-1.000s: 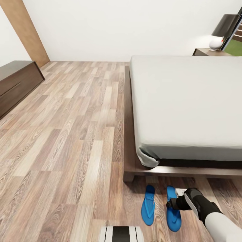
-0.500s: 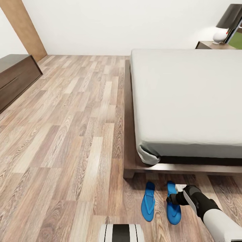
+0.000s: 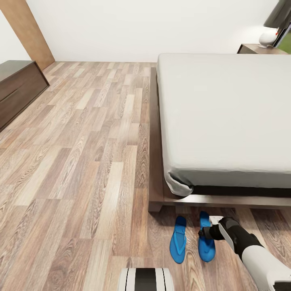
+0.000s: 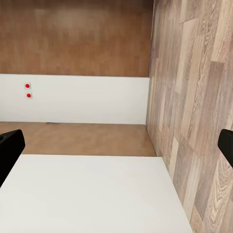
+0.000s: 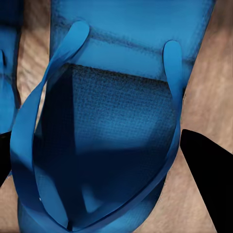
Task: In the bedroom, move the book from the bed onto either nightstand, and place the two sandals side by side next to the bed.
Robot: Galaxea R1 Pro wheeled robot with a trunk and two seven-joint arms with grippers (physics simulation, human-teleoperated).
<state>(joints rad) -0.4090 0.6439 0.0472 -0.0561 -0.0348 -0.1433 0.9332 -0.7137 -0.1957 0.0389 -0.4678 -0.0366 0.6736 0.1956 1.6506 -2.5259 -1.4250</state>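
Observation:
Two blue sandals lie side by side on the wood floor just off the bed's (image 3: pixel 226 117) foot end, the left sandal (image 3: pixel 178 239) and the right sandal (image 3: pixel 205 238). My right gripper (image 3: pixel 203 233) is low over the right sandal (image 5: pixel 111 121), its dark fingertips (image 5: pixel 208 179) pressed at either edge of the sole. The other sandal's edge (image 5: pixel 7 73) shows beside it. My left gripper (image 4: pixel 116 150) is open with nothing between its fingers. A nightstand (image 3: pixel 258 49) stands past the bed's far corner. The book is out of view; the grey mattress looks bare.
A long dark-brown dresser (image 3: pixel 18 87) stands against the left wall. A white lamp (image 3: pixel 268 38) sits on the nightstand. Wide wood floor (image 3: pixel 89 153) stretches left of the bed. My own base (image 3: pixel 145 279) shows at the bottom edge.
The head camera has tilted, shifting the whole picture. The right gripper and the right sandal have slid a little toward the bed and the left sandal, narrowing the gap between the pair.

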